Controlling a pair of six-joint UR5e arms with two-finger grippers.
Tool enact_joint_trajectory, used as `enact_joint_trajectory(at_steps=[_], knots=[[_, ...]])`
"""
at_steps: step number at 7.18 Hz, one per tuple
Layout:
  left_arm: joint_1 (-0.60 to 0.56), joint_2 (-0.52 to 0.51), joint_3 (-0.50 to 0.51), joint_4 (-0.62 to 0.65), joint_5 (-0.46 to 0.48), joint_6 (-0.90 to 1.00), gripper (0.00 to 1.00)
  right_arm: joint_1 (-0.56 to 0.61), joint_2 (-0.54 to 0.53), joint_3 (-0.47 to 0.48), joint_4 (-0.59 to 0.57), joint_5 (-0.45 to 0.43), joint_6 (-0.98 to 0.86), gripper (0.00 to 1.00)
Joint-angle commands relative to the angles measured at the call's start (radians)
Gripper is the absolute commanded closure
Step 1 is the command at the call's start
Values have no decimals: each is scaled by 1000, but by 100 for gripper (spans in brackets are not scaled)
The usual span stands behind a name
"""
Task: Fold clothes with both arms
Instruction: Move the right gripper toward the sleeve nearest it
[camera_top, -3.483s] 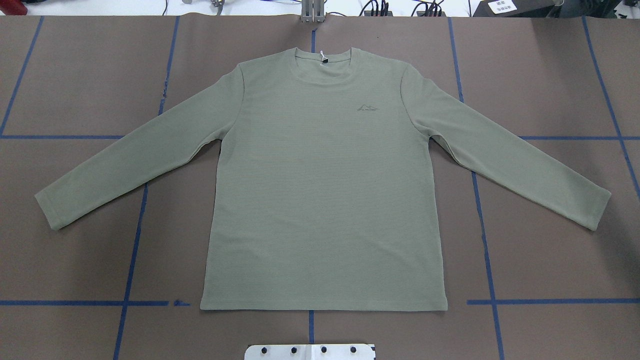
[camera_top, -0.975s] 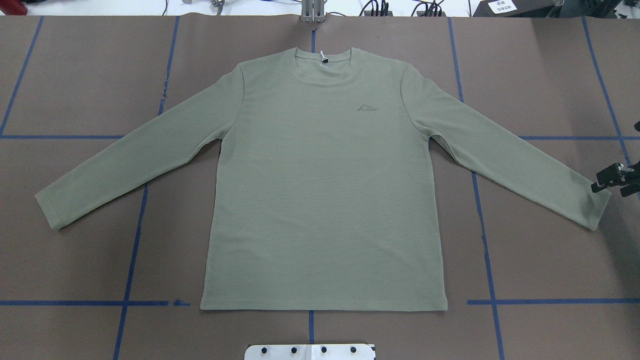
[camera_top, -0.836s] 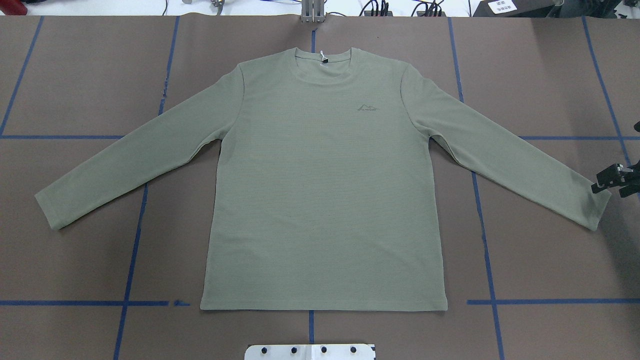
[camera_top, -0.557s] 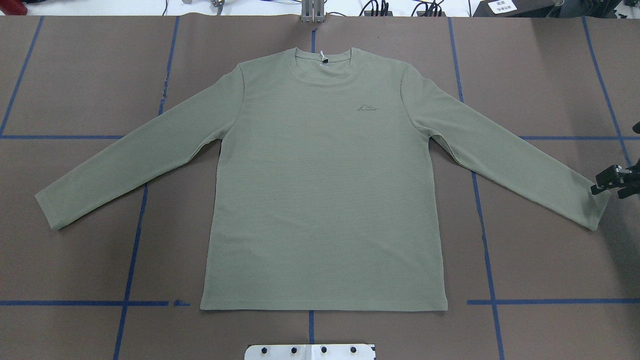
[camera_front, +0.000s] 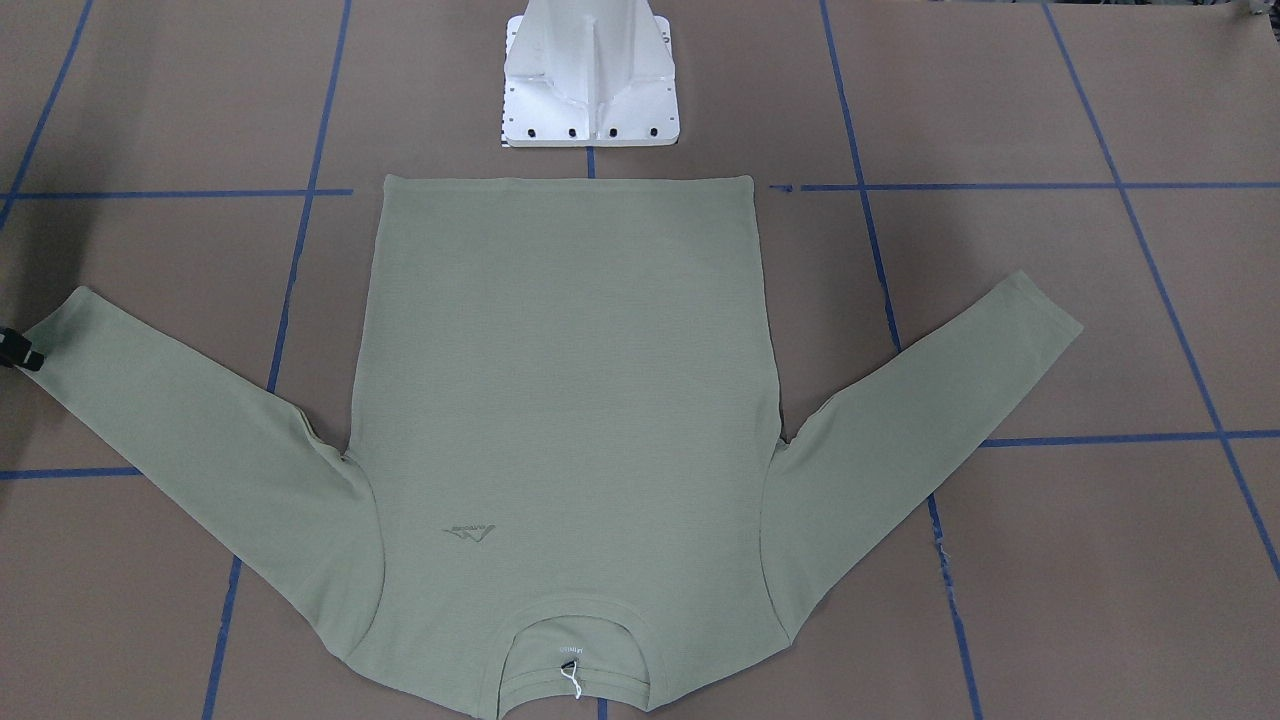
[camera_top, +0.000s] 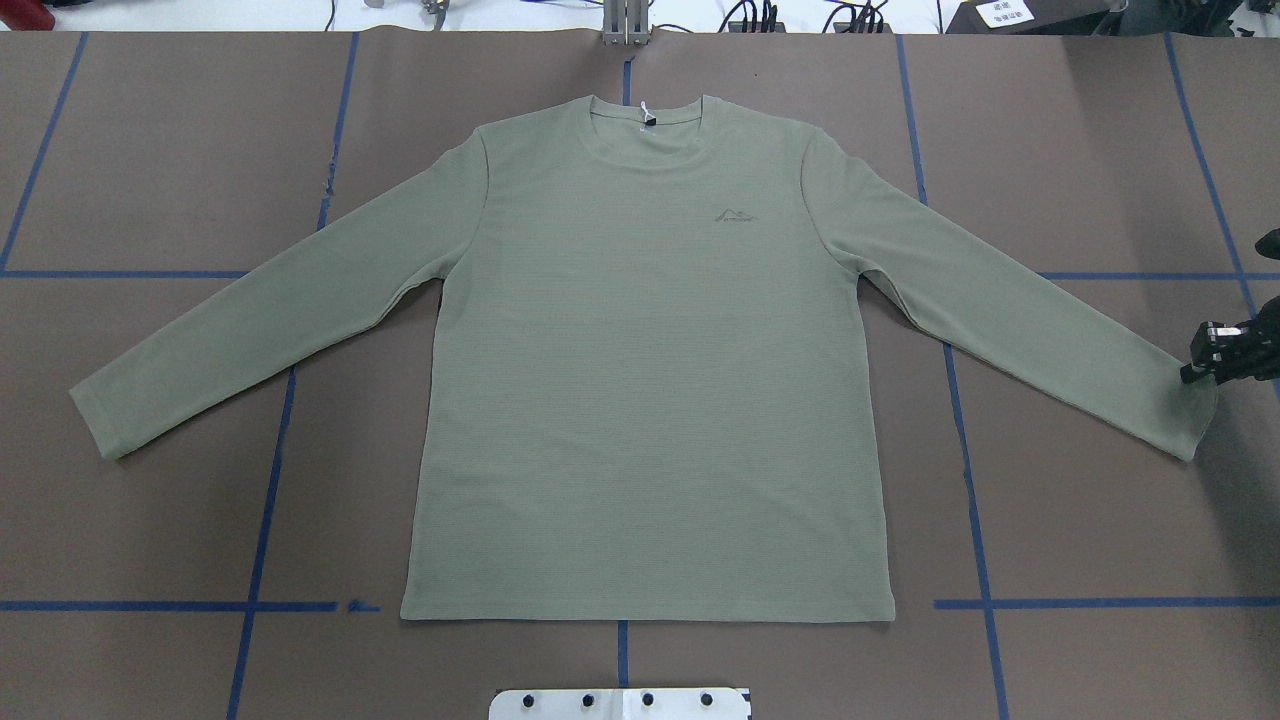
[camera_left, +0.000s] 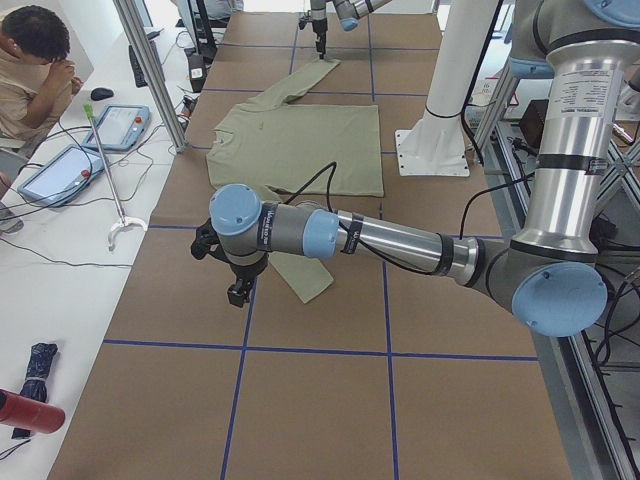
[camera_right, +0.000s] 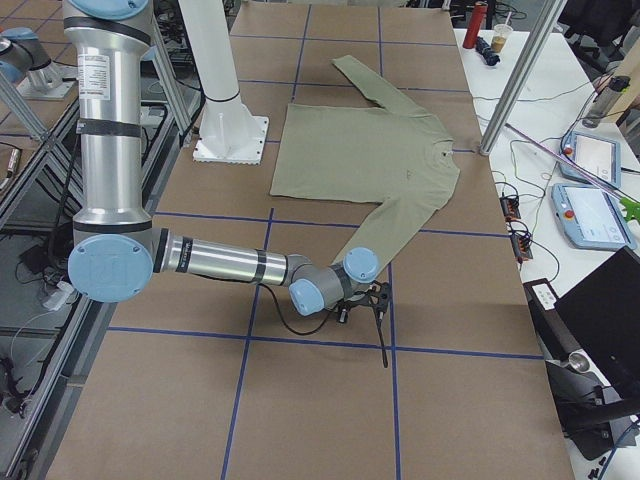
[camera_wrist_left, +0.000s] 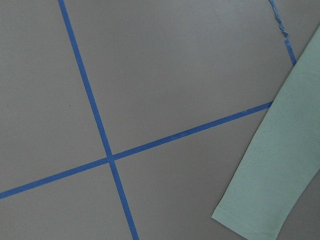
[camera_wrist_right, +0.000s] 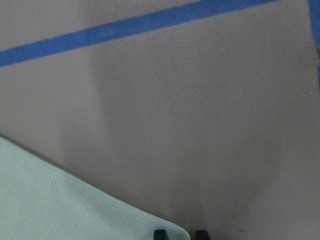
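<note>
The sage-green shirt (camera_top: 645, 380) lies flat and face up on the brown table, both sleeves spread out, neck at the far side. My right gripper (camera_top: 1192, 370) stands at the end of the shirt's right cuff (camera_top: 1190, 420), low over the table. In the right wrist view its two fingertips (camera_wrist_right: 160, 234) show a narrow gap, with the cuff corner (camera_wrist_right: 100, 210) at that gap. It also shows as a black bit (camera_front: 18, 352) at the edge of the front-facing view. My left gripper (camera_left: 237, 290) hangs beside the left cuff (camera_left: 312, 285), empty; I cannot tell whether it is open or closed.
The white base pedestal (camera_front: 590, 90) stands at the shirt's hem side. Blue tape lines (camera_top: 265, 480) cross the table. A seated person (camera_left: 30, 70), tablets (camera_left: 120, 125) and cables lie along the far side. A bottle (camera_right: 478, 25) stands at a far corner.
The right gripper came in from the right edge to the right cuff and has since begun to close. The shirt has not moved.
</note>
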Motion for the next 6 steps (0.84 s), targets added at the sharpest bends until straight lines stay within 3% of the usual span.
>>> enact_joint_trajectory(at_steps=[1, 6], knots=[[-2, 0, 3, 0, -2, 0, 0, 1, 7, 20, 1, 11, 16, 100], [0, 0, 3, 3, -21, -1, 1, 5, 5, 239, -9, 75, 130, 100]])
